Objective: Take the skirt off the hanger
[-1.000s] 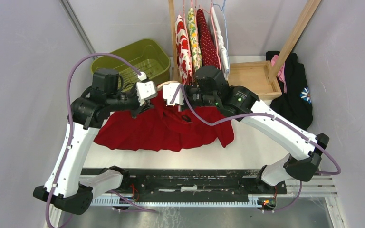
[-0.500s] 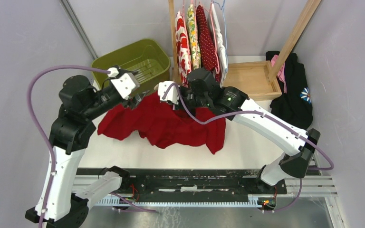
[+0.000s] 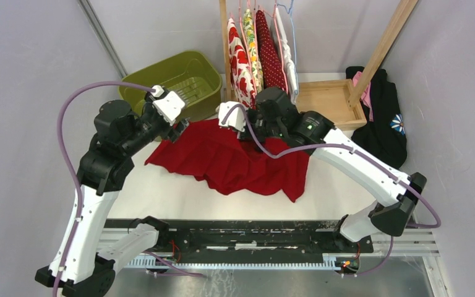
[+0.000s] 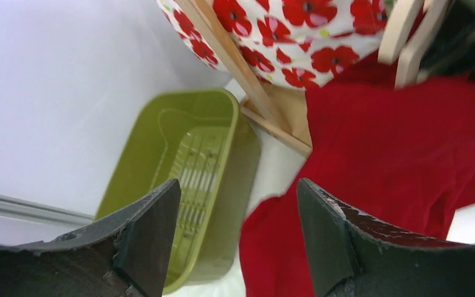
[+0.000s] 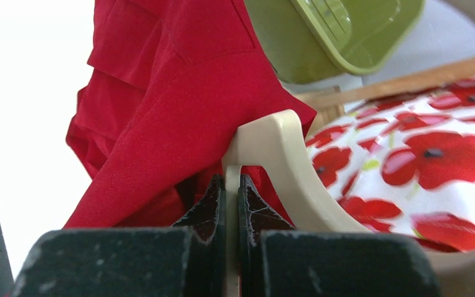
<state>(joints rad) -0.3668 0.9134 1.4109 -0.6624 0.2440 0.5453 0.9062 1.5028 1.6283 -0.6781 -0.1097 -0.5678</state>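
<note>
The red skirt lies crumpled across the table's middle, one end still draped over the cream hanger. My right gripper is shut on the hanger's thin stem and holds it just above the cloth, beside the hanging poppy-print garment. My left gripper hovers open over the skirt's left edge with nothing between its fingers. In the left wrist view the skirt spreads to the right and the hanger's arms show at the top right.
A green basket stands at the back left, close to my left gripper. Several garments hang on a wooden rack at the back centre. A wooden tray and a heap of black clothing sit at the back right.
My left gripper has opened, let go of the skirt and drawn back to the left. The skirt's left side has dropped onto the table. The right gripper keeps its hold on the hanger.
</note>
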